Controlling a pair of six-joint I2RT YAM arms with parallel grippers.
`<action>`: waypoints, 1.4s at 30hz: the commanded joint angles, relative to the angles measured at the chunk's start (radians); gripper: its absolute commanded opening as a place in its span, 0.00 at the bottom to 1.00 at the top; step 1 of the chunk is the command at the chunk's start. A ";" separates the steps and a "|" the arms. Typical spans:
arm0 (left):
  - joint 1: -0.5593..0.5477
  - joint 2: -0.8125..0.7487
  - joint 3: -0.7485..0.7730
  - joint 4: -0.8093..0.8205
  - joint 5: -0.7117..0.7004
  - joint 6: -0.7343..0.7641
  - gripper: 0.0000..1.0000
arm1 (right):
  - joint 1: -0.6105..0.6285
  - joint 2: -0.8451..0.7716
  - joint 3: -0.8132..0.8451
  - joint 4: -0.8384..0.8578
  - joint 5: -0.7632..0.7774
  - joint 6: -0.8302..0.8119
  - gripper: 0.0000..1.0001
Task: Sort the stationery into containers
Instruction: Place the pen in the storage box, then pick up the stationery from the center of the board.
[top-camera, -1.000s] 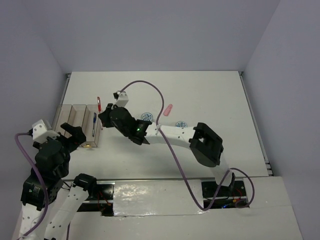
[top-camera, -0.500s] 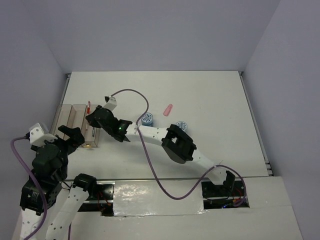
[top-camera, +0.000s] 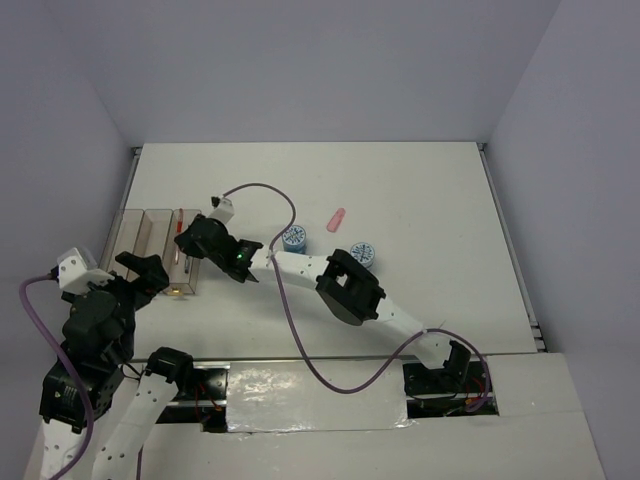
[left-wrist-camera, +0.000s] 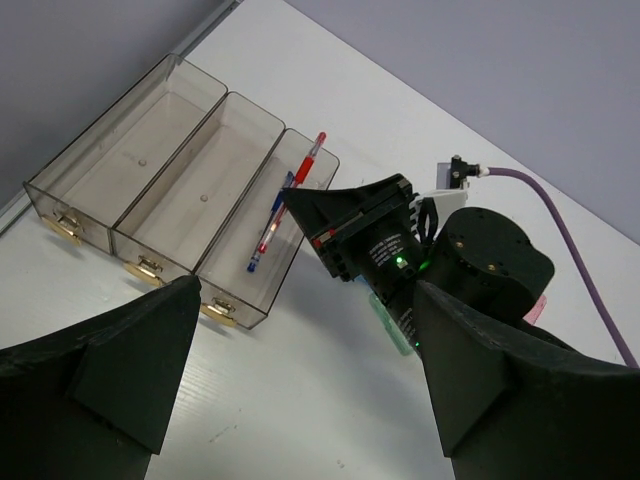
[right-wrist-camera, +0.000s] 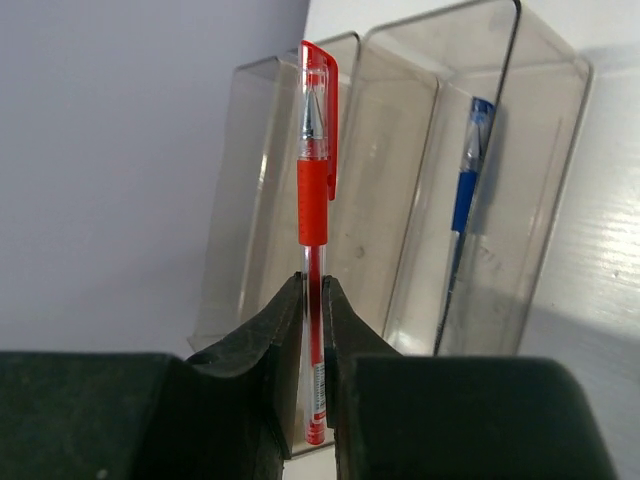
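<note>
**A:** Start at the right claw (right-wrist-camera: 311, 300). What has it got?

**B:** It's pinched tight on the red pen (right-wrist-camera: 313, 190), low on the barrel. The capped end sticks straight out ahead of it.

**A:** And where are the containers (left-wrist-camera: 100, 160) from there?

**B:** Ahead and below. The pen's long axis runs along the bins' length, so it looks lined up. I'd judge the drop needs only lowering and letting go. From above, the pen sits over the far end of the row, by the middle bin or the one nearest the right arm. I can't tell which.

**A:** The other arm?

**B:** The left claw (left-wrist-camera: 310, 400) hangs by the near end of the row, spread wide and holding nothing. It's close to the bins, but the right one has the pen.

**A:** Counts?

**B:** Three bins, joined side by side. Two pens: the red one held, and the blue pen (right-wrist-camera: 465, 205) lying lengthwise in the bin nearest the right arm. One blue roll (top-camera: 293, 237) and a second roll (top-camera: 362, 252) stand near each other on the counter (top-camera: 430, 180). One pink bar (top-camera: 337, 218) lies beyond them, well apart from the bins. A greenish bar (left-wrist-camera: 396, 325) peeks out beneath the right wrist. I see no light-blue one.
</note>
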 joint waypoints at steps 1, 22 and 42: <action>0.006 -0.009 -0.005 0.048 0.010 0.012 0.99 | -0.007 0.019 0.035 0.044 -0.037 -0.006 0.16; 0.006 -0.032 -0.008 0.055 0.020 0.020 0.99 | -0.009 -0.108 -0.048 0.133 -0.101 -0.129 0.51; 0.006 0.354 0.020 0.055 0.263 -0.021 0.99 | -0.056 -1.321 -1.161 -0.112 0.147 -0.600 0.81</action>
